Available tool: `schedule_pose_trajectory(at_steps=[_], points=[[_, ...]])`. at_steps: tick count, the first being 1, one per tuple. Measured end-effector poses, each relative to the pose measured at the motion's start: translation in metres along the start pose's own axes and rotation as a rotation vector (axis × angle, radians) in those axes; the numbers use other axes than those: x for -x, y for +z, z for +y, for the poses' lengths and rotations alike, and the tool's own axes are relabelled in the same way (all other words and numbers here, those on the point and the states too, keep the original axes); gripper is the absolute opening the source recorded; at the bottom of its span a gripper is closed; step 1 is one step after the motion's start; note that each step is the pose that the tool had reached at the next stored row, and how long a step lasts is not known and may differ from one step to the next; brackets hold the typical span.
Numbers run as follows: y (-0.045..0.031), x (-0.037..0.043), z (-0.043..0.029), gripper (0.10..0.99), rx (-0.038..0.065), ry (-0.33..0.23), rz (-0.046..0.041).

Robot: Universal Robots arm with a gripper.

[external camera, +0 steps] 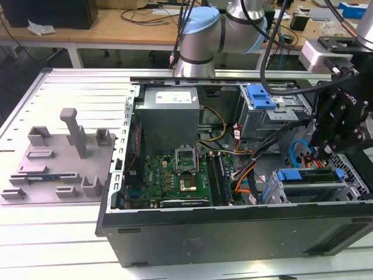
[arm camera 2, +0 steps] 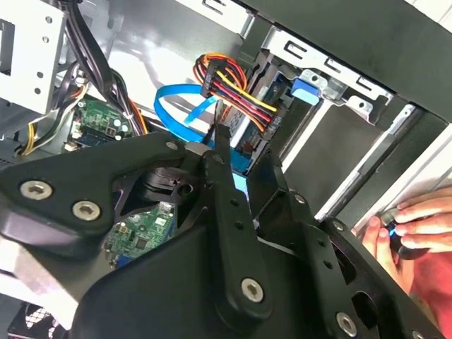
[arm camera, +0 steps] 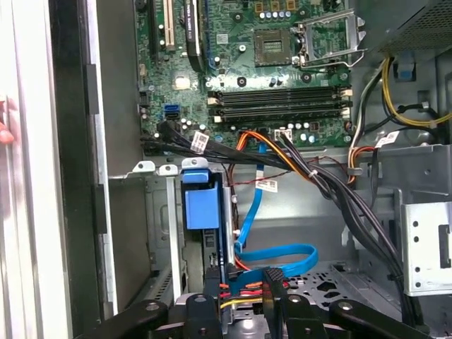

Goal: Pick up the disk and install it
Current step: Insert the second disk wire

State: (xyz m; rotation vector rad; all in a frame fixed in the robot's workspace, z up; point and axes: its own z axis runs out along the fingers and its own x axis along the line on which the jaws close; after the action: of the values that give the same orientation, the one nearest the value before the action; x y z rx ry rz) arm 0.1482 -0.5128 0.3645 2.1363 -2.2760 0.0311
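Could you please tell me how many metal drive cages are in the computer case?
2: the back drive cage, on the exterior view's right; the front drive cage, nearer, below the gripper. More may be hidden.

The disk, a flat rectangular silver hard drive in a bright blue plastic carrier frame (external camera: 309, 175), sits at lower right of the exterior view, seated horizontally in the grey metal drive cage (external camera: 344, 192) of the open computer case. In the first wrist view its blue carrier (arm camera: 201, 201) appears lower centre-left, standing edge-on in the bay with coloured cables beside it.
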Motion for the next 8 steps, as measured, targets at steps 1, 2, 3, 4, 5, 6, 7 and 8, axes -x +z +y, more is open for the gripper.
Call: schedule_pose_trajectory(at_steps=[1, 2, 3, 4, 5, 6, 7, 8], points=[[0.0002, -0.0003, 0.0000, 0.361, 0.000, 0.001, -0.0050], [0.0003, -0.0005, 0.0000, 0.294, 0.001, 0.001, -0.0076], [0.0005, -0.0007, 0.0000, 0.294, 0.001, 0.002, -0.0099], [0.0007, -0.0013, -0.0001, 0.227, 0.001, 0.003, -0.0141], [0.0009, -0.0017, -0.0001, 0.227, 0.001, 0.004, -0.0168], [0.0011, -0.0021, -0.0001, 0.227, 0.001, 0.004, -0.0189], [0.0015, -0.0031, -0.0002, 0.227, 0.002, 0.005, -0.0234], [0.0019, -0.0040, -0.0003, 0.227, 0.002, 0.006, -0.0276]])
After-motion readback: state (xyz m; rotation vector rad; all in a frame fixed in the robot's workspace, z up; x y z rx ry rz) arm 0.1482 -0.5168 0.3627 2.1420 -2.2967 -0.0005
